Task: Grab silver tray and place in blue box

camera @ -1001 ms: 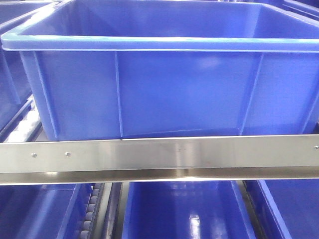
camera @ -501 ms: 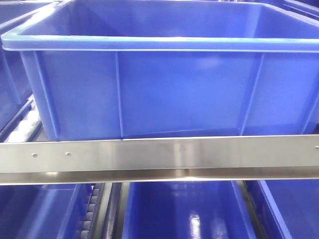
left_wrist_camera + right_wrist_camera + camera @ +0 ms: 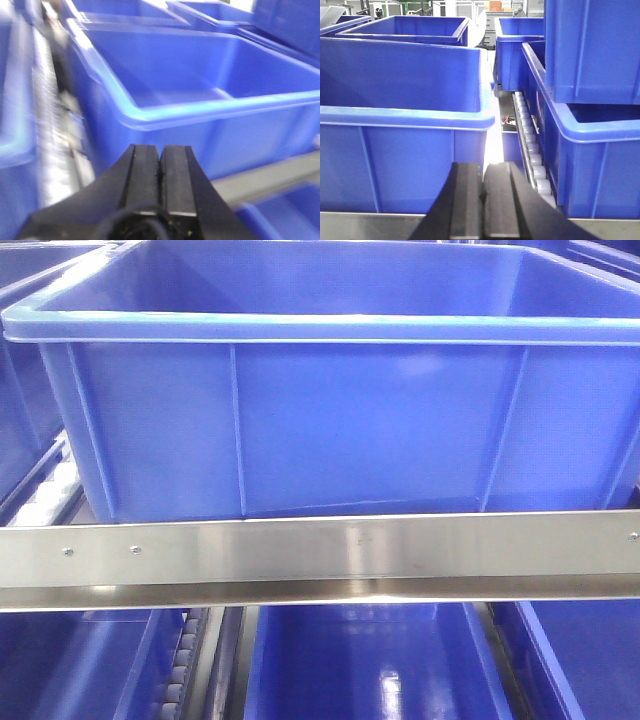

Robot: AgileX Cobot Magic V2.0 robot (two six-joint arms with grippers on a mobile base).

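The blue box (image 3: 330, 420) fills the front view, standing on a roller shelf behind a steel rail; its inside looks bare in the left wrist view, where the blue box (image 3: 200, 75) is blurred. The silver tray is out of view in every frame. My left gripper (image 3: 161, 150) is shut with nothing between its black fingers and hangs in front of the box's near left corner. In the right wrist view my right gripper (image 3: 483, 167) is shut and empty too, low in front of the box's right front corner (image 3: 470, 125).
A steel rail (image 3: 320, 550) runs across the shelf front. More blue crates stand behind, to the right (image 3: 590, 115) and on the level below (image 3: 370, 670). White conveyor rollers (image 3: 532, 155) run between the box and the right crate.
The front view shows nothing different across the three frames; neither arm shows in it.
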